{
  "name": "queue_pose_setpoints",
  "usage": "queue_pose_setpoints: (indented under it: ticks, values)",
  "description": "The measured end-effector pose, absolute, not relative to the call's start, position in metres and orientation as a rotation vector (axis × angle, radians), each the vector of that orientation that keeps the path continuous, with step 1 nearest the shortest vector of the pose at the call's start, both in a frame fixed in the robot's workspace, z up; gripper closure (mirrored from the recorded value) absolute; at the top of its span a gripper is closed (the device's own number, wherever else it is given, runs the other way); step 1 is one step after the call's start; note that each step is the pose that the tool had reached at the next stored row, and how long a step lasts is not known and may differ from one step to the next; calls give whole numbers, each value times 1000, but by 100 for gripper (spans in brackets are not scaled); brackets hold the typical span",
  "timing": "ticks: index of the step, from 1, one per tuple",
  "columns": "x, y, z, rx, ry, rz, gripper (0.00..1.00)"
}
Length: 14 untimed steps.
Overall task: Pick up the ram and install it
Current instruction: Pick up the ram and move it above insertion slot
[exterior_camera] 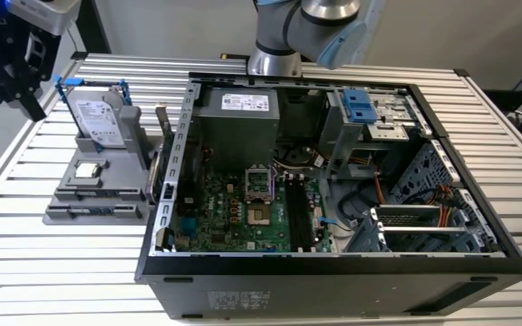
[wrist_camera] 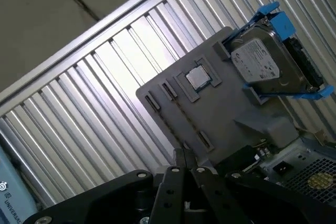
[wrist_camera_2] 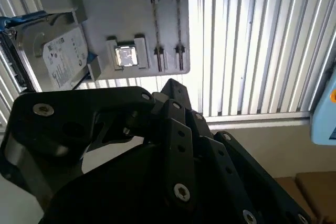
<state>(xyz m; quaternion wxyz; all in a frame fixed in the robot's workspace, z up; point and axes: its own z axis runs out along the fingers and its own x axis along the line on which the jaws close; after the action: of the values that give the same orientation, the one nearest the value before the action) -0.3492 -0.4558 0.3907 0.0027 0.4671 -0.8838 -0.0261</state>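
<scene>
- Exterior view: the claw point(exterior_camera: 27, 103) is hovering over the bench point(exterior_camera: 62, 272), with the gray holder point(exterior_camera: 116, 185) below and beside it and the open computer case point(exterior_camera: 334, 288) well apart.
- Second wrist view: the claw, tips together and gripping nothing, is pointing toward the holder. The ram point(wrist_camera_2: 155, 24) is standing edge-on in a slot beyond the tips.
- First wrist view: the ram point(wrist_camera: 181, 116) is sitting just past the claw tip, and the hard drive point(wrist_camera: 265, 66) is standing farther off.

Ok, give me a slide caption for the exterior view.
Open computer case on a slatted table, gray holder with a hard drive beside it, gripper hovering near the holder.
</scene>
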Motion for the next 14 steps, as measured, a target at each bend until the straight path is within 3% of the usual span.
queue_pose_setpoints:
  ticks: [14]
  values:
    - [-349, -456, 391, 1775, -2581, -78, 100]
